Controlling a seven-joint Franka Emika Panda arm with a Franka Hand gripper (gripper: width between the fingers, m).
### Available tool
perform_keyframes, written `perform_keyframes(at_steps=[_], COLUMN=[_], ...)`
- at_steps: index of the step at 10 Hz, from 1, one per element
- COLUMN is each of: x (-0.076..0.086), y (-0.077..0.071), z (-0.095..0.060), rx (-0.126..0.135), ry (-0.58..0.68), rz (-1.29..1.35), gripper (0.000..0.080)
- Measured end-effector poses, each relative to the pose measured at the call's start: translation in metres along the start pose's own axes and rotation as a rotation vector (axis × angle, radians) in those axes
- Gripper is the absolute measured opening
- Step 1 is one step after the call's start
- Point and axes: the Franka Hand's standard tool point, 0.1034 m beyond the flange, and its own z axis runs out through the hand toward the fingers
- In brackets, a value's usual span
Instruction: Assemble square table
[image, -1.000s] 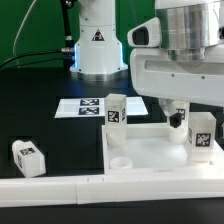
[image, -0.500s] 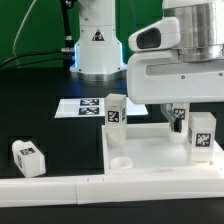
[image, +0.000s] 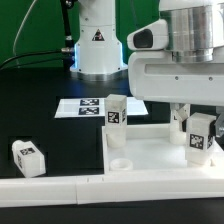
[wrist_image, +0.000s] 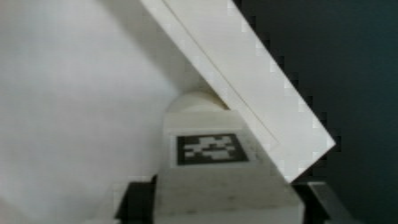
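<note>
The white square tabletop (image: 150, 157) lies rim up on the black table. One tagged white leg (image: 115, 110) stands upright at its back corner on the exterior view's left. A second tagged leg (image: 199, 136) stands slightly tilted at the front corner on the exterior view's right, and my gripper (image: 193, 120) comes down over it. In the wrist view this leg (wrist_image: 221, 150) fills the gap between my gripper's (wrist_image: 222, 205) dark fingers, beside the tabletop's rim (wrist_image: 249, 70). The gripper is shut on it. A third leg (image: 28, 156) lies loose on the table at the exterior view's left.
The marker board (image: 84, 106) lies flat behind the tabletop. A long white rail (image: 60, 188) runs along the front edge. The robot's white base (image: 98, 45) stands at the back.
The jaws have closed from wide open onto the leg on the exterior view's right. That leg has shifted a little and now leans.
</note>
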Motion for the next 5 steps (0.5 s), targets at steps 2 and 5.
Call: perform_keyframes(at_steps=[2, 5], x=[0.0004, 0.0018], y=[0.0004, 0.0004], z=[0.0008, 0.0018], rx=[-0.001, 0.047], ry=[-0.001, -0.023], rz=[0.297, 0.75], gripper=[0.029, 0.0289])
